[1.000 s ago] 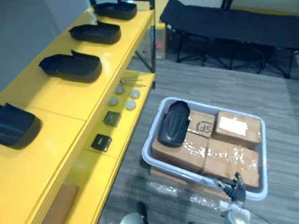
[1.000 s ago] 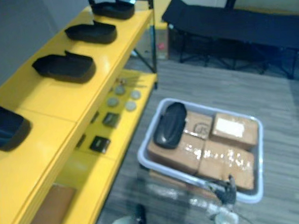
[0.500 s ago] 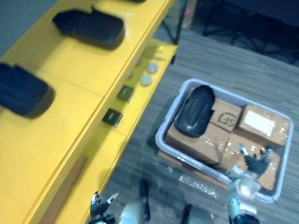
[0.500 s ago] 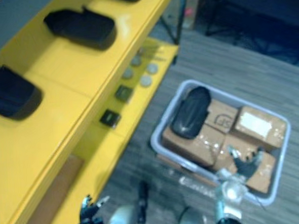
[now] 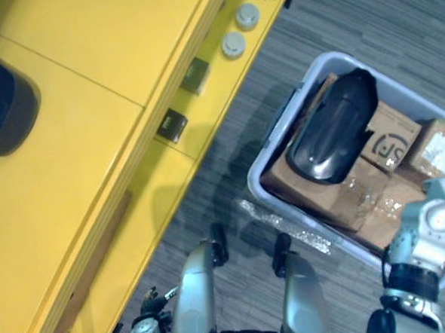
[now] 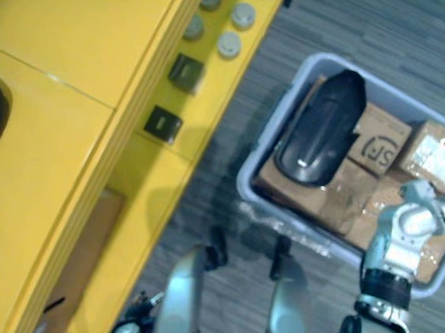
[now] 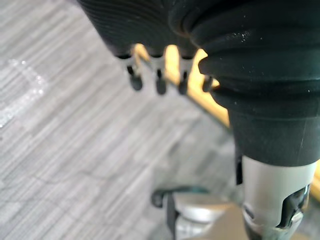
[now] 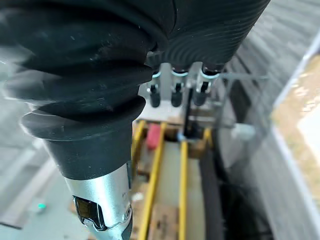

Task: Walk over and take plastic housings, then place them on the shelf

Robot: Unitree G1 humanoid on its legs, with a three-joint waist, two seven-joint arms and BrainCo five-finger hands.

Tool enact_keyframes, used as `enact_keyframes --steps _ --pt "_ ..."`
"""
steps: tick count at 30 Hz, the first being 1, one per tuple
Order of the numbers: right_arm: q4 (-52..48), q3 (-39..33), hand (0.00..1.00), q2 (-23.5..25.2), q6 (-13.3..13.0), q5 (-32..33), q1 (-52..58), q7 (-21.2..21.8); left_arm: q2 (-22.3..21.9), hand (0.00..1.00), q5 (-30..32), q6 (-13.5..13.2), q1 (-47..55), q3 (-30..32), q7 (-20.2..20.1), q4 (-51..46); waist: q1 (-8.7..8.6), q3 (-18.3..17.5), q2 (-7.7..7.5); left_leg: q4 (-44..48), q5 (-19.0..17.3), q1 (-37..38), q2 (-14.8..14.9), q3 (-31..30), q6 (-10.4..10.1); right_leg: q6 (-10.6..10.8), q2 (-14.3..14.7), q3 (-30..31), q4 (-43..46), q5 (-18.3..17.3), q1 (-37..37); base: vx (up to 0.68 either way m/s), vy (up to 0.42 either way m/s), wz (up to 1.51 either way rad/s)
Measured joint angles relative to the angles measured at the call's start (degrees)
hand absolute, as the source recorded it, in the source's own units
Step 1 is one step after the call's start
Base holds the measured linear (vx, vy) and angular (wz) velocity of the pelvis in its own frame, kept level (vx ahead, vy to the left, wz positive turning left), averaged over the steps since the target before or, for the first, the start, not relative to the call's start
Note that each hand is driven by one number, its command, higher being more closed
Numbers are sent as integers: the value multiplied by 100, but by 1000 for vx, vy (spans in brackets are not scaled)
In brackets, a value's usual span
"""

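View has dipped and closed in since 0.5 s ago: 1 black plastic housing [image 5: 329, 126] lies on cardboard boxes [image 5: 391, 145] in the grey bin [image 5: 278, 129], just forward-left of the right hand [image 5: 437, 217], its fingers straight, empty. The left hand [image 7: 159, 80] hangs relaxed, empty, beside the yellow shelf [image 5: 70, 145].

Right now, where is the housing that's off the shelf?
The housing lies on the boxes in the grey bin, right of centre in the eye views, beside the shelf.

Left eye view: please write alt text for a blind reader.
A black plastic housing lies on cardboard boxes in a grey tub. Left of it stands a yellow shelf, with small parts on its lower level.
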Motion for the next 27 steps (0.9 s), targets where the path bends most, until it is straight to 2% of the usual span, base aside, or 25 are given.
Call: enact_keyframes --steps 5,8,10,14,16,20,22,27 --pt "-384 37 0 -5 7 -310 13 -144 -11 0 4 -50 -22 -73 67 6 -22 -57 98 -146 -66 -10 -1 2 -97 39 5 -26 67 -143 -95 -37 -17 0" --pt "-644 115 0 -6 113 -492 69 -198 -17 0 3 -81 -78 -121 190 61 -16 -123 157 -120 -90 -70 12 -20 -101 33 1 -29 238 -212 -202 -99 -44 4" --pt "-820 284 0 -6 228 -720 185 -376 -25 0 3 -178 -75 -227 311 175 -32 -273 261 -152 -79 -77 11 -18 -140 29 -8 -28 280 -219 -238 -67 -41 2" --pt "-782 533 0 24 240 -633 454 -473 -69 0 57 -426 -53 -235 554 240 -50 -427 296 -504 110 227 -82 23 -130 47 -89 -26 121 -201 -39 7 -15 1" --pt "-689 764 0 174 234 -608 665 -352 -74 0 45 -688 -13 -276 704 253 -74 -477 271 -802 221 589 -99 40 -190 37 -64 -86 -146 -150 299 60 -51 -3" --pt "-219 1186 0 424 232 -530 796 56 -33 0 12 -983 35 -360 859 210 -179 -695 181 -1171 369 916 -91 2 -282 4 49 -174 -526 -17 654 98 -56 0" --pt "13 1313 0 427 248 -476 718 191 19 0 12 -1045 12 -522 904 147 -199 -709 166 -1216 384 976 -84 -3 -301 5 75 -175 -599 5 731 60 -28 -2" --pt "1289 1495 0 215 467 -199 -293 481 -28 0 4 -1044 -260 -885 1095 89 -190 -710 168 -1223 461 825 -88 -58 -268 -10 100 -219 -704 112 652 -19 16 4"
